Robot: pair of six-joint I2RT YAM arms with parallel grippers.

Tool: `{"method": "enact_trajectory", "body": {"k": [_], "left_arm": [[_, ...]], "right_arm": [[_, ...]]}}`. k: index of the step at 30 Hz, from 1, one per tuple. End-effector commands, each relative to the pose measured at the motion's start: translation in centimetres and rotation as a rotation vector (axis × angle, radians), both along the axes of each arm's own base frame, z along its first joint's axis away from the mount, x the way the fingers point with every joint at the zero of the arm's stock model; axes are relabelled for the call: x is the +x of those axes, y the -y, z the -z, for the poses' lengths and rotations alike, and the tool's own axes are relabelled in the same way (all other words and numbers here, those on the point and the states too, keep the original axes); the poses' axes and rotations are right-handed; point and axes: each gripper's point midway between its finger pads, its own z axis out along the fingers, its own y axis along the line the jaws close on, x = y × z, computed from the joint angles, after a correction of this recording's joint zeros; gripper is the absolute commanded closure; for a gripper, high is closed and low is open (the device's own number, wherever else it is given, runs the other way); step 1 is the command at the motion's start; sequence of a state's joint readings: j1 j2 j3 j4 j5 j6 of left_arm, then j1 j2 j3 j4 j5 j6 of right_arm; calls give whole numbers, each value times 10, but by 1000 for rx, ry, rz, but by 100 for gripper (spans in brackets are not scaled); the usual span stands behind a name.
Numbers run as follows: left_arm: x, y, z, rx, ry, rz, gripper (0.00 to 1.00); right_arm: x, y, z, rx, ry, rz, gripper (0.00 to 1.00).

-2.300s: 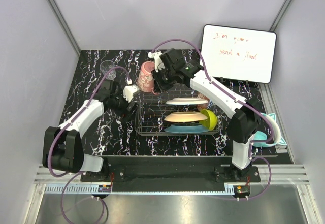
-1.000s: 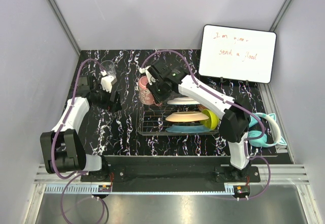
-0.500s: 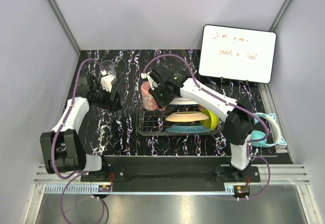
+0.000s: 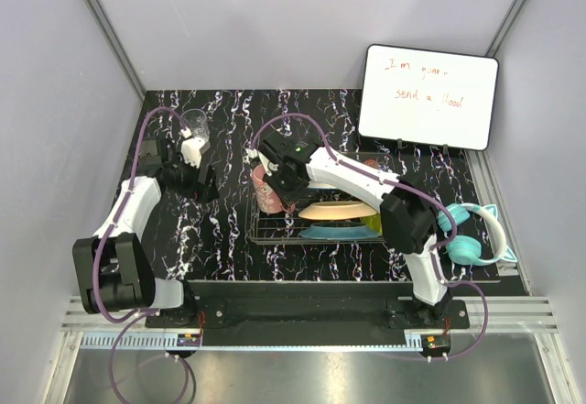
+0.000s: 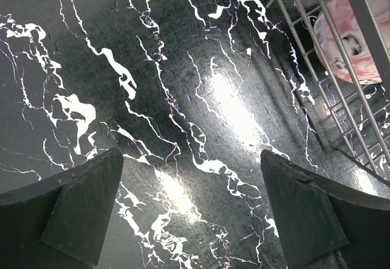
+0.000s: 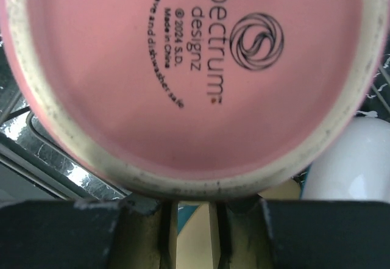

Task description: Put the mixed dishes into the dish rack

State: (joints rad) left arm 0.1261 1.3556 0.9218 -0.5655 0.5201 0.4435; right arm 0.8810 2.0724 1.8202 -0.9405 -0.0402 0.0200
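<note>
**Pink mug hangs at rack's left end, one release from done**

The pink mug (image 4: 265, 187) sits just left of centre in the overhead frame, at the left end of the dish rack (image 4: 272, 229), carried by the right arm (image 4: 352, 173). The right jaws are clenched on it, though the exact grip point is hidden. In the right wrist view the mug's base fills nearly the whole frame. It is flat pink with a worn cream foot ring and a printed maker's mark, and it faces straight back at the camera. In the upper right of the left wrist view its marbled pink-and-white side shows through the rack's wires. That suggests it is inside the basket, but you cannot tell whether it touches the bottom grid.

Your main risk is letting go too soon. If the mug is not seated, it will likely drop, roll on its round wall, and knock the peach plate (image 4: 331, 210) or the teal plate (image 4: 325, 233) just to its right. Its lip could also catch on a wire and leave it tilted. The right arm's forearm lies across the loaded plates, so a careless retreat may nudge them.

At upper left the clear glass (image 4: 194, 122) stands on the table (image 4: 220, 230), not yet racked. The left jaws hang near it, spread wide and empty, with both fingers (image 5: 79, 211) over bare marble.
</note>
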Motion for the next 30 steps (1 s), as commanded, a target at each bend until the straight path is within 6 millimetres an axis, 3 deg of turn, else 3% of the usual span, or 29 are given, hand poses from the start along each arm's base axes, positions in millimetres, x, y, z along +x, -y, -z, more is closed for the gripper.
{"method": "enact_trajectory", "body": {"k": [1, 9, 10, 11, 15, 16, 21, 30], "left_arm": [[6, 1, -12, -7, 74, 15, 1], [6, -3, -12, -5, 76, 10, 1], [6, -2, -13, -6, 76, 12, 1], [7, -3, -13, -3, 79, 12, 1], [10, -5, -17, -1, 84, 7, 1], [10, -5, -17, -2, 82, 6, 1], [13, -4, -21, -6, 88, 4, 1], [15, -5, -22, -4, 90, 5, 1]], "right_arm": [[19, -29, -27, 96, 119, -5, 100], [16, -20, -5, 27, 110, -1, 97], [15, -19, -4, 19, 105, -1, 79], [13, -18, -3, 12, 97, -2, 69], [8, -12, -3, -2, 89, -10, 44], [6, -9, -4, -5, 93, -11, 31], [5, -7, -14, 2, 112, -7, 26], [-11, -8, -47, 68, 118, -5, 28]]}}
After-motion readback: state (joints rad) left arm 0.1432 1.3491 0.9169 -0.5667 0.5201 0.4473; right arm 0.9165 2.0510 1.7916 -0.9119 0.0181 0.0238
